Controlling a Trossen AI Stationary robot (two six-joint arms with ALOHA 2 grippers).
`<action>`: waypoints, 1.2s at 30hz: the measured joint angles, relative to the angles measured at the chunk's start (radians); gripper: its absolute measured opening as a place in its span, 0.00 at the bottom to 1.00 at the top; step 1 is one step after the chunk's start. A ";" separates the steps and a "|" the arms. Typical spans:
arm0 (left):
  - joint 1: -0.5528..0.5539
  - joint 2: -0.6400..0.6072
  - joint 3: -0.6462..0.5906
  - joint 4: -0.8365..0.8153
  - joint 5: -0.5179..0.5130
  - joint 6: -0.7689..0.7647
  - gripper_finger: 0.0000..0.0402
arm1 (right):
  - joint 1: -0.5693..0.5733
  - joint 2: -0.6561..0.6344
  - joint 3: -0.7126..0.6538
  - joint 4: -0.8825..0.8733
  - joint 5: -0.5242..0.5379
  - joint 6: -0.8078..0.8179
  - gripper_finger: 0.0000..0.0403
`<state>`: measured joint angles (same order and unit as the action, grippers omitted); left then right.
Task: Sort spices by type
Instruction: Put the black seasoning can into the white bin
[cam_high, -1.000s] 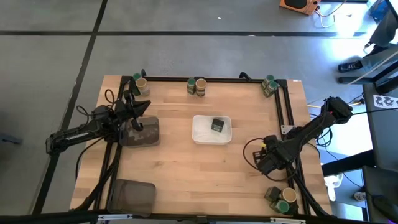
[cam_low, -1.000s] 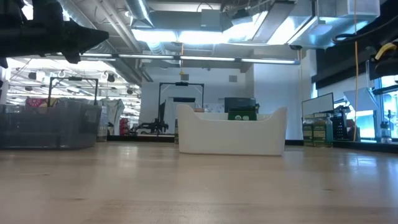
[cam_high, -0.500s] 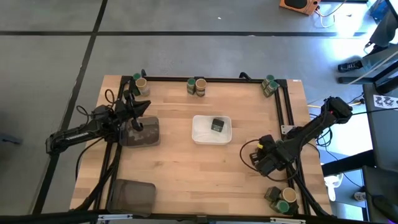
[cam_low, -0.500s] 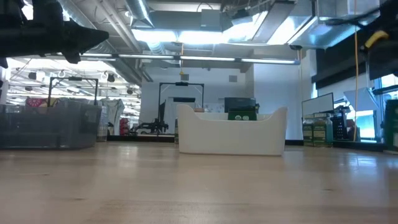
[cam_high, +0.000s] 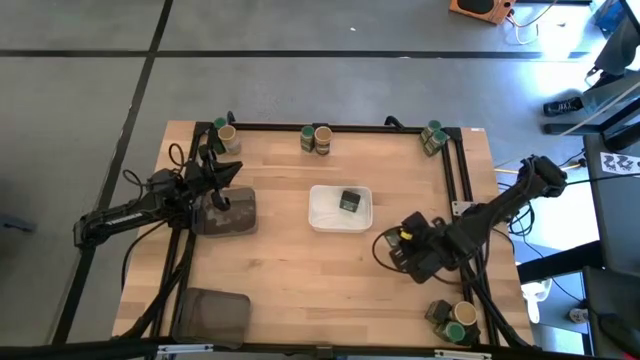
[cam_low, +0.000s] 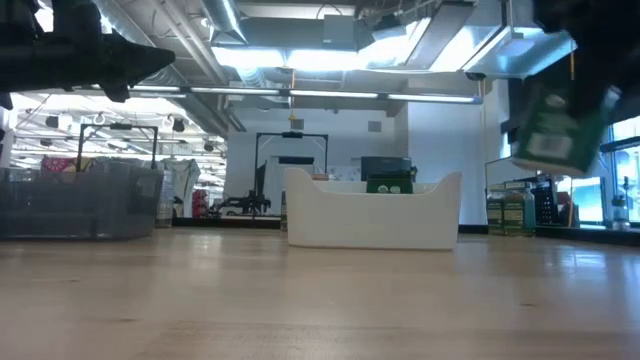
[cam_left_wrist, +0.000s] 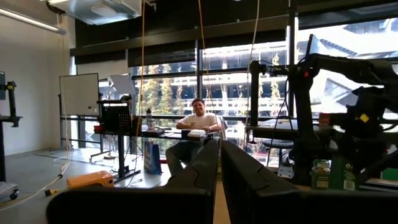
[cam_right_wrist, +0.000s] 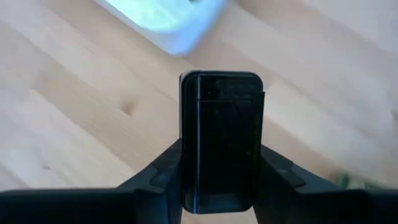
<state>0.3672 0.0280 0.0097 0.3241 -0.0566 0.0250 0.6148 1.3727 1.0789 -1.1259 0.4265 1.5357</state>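
Observation:
My right gripper (cam_high: 405, 252) hangs over the table's right half, shut on a dark squarish tin (cam_right_wrist: 221, 143). The low view shows that tin's green label (cam_low: 555, 130) high above the tabletop. Another dark tin (cam_high: 350, 201) sits in the white tray (cam_high: 322, 215) at the table's middle. Small groups of spice jars stand at the far left (cam_high: 226, 135), far middle (cam_high: 317, 138), far right (cam_high: 434, 137) and near right (cam_high: 452, 318). My left gripper (cam_high: 222, 190) waits shut above a dark grey tray (cam_high: 232, 215); its fingers (cam_left_wrist: 205, 171) lie together. My right gripper pinches the tin by two opposite sides (cam_right_wrist: 186, 163), one finger (cam_right_wrist: 163, 169) on each, near the end closest to the wrist. The fingers slant down from above. The tin is lifted clear of the table and sticks out past the fingertips, slightly tilted.
A second dark grey tray (cam_high: 213, 312) lies at the near left corner. A black frame (cam_high: 455, 180) runs along the table's far and right edges. Bare wood (cam_high: 300, 270) lies between the white tray and the near edge.
My right gripper has risen and moved toward the table's left, nearer the white tray, rolling its wrist as it went. The tin it carries has come up with it and now shows high in the low view, where it was out of sight a second ago.

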 joint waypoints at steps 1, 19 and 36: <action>0.000 0.000 0.000 0.000 0.000 0.000 0.04 | -0.011 0.000 0.014 0.008 0.014 -0.040 0.34; 0.000 0.000 0.000 -0.001 0.000 0.000 0.04 | -0.269 0.000 0.080 0.356 0.124 -0.862 0.34; 0.000 0.000 0.000 -0.023 -0.004 0.030 0.04 | -0.416 0.161 0.031 0.545 -0.038 -1.271 0.34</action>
<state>0.3676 0.0277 0.0093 0.3009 -0.0605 0.0551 0.1992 1.5335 1.1095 -0.5806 0.3883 0.2647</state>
